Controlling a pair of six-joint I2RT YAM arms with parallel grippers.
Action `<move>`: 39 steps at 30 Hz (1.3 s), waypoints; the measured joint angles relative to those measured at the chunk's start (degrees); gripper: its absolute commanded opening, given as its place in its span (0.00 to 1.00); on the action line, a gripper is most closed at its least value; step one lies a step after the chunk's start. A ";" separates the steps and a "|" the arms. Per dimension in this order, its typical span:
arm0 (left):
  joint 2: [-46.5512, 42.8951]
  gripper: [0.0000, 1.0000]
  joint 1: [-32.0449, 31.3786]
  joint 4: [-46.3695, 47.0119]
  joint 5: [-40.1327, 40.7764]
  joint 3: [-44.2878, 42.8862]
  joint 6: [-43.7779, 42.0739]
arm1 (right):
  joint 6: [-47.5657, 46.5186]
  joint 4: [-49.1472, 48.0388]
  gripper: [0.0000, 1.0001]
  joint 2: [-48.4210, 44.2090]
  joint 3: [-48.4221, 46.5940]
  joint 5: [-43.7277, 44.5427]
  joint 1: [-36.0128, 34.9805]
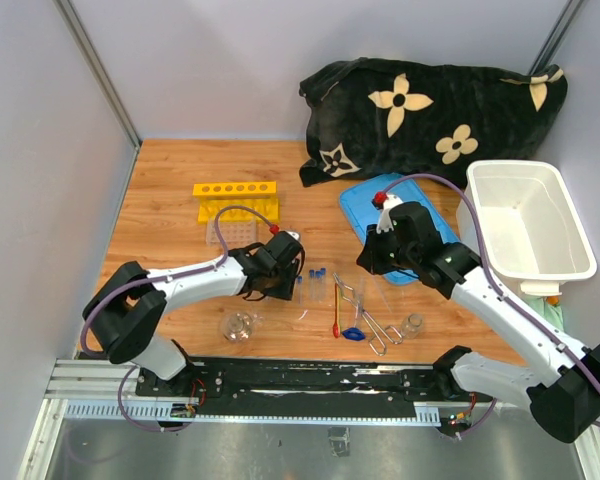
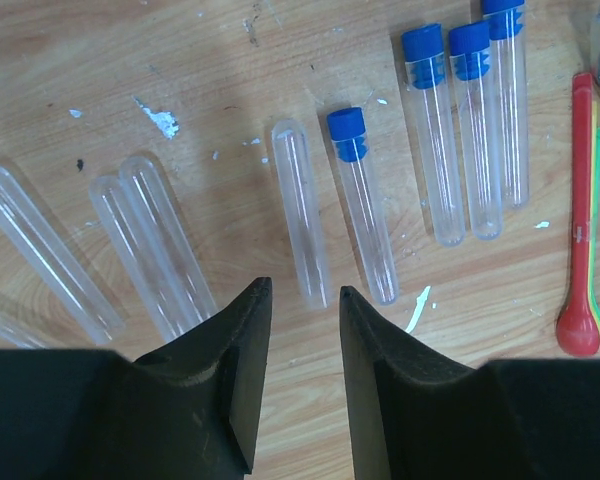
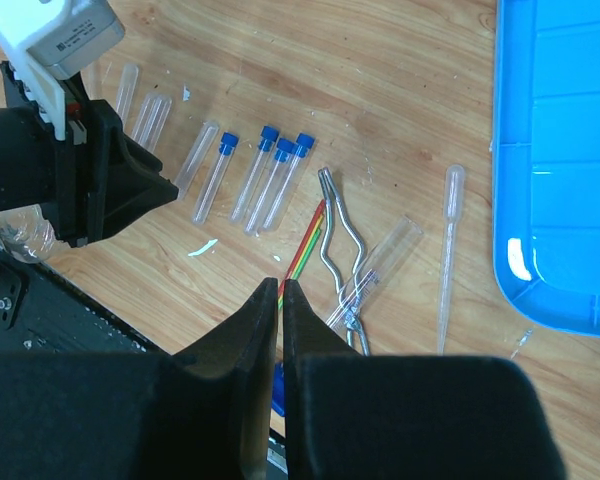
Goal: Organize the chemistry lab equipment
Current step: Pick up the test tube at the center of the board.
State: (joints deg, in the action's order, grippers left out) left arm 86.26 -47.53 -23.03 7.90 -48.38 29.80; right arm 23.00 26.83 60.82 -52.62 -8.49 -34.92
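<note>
Yellow holed tube rack point(image 1: 235, 189): standing toward the far-left part of the tabletop, well apart from the tubes. Small flask point(image 1: 240, 326): sitting close to the near edge. Left gripper point(image 2: 305, 291): its arm is reaching in low from the left toward the tabletop's middle, with the wrist tipping the fingers down at the wood. The jaws are partly open and closing, gripping nothing. Bare tubes point(image 2: 145, 240): lying flat to the left of the fingers. Uncapped test tube point(image 2: 300, 212): lying just beyond the fingertips, in line with the gap. Blue-capped test tube point(image 2: 361, 205): lying just beside it on the right, with three further capped tubes point(image 2: 466, 120) beyond. Step, as judged: the left gripper is lining up on one tube for the rack. Doing this well is calling for centring the gap across the tube's mid-length, coming straight down, and closing gently so the round wall is not rolling into its neighbour. Red-handled spatula point(image 2: 580, 200) and metal tongs point(image 3: 340, 235): lying right of the tubes. Right gripper point(image 3: 281, 284): its arm is arching in from the right, fingers clenched together on nothing, hanging near the spatula. Pipette point(image 3: 448, 250) and blue lid point(image 3: 560, 150): lying farther right.
</note>
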 measured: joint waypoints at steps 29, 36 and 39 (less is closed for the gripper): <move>-8.00 0.00 -0.87 3.23 2.82 7.06 -2.60 | 1.36 -0.87 0.34 0.85 -0.04 -5.22 0.00; -25.88 0.00 -1.25 5.86 4.31 9.42 -5.51 | 4.57 -7.10 0.46 4.90 -1.27 -20.44 -0.28; -31.89 0.00 -1.84 7.17 4.35 9.88 -6.95 | 6.34 -9.99 0.47 6.88 -2.47 -25.03 -0.68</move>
State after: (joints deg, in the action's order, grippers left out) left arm 54.37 -49.36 -15.86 12.25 -38.50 22.85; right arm 29.34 16.84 67.70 -55.09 -33.52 -35.59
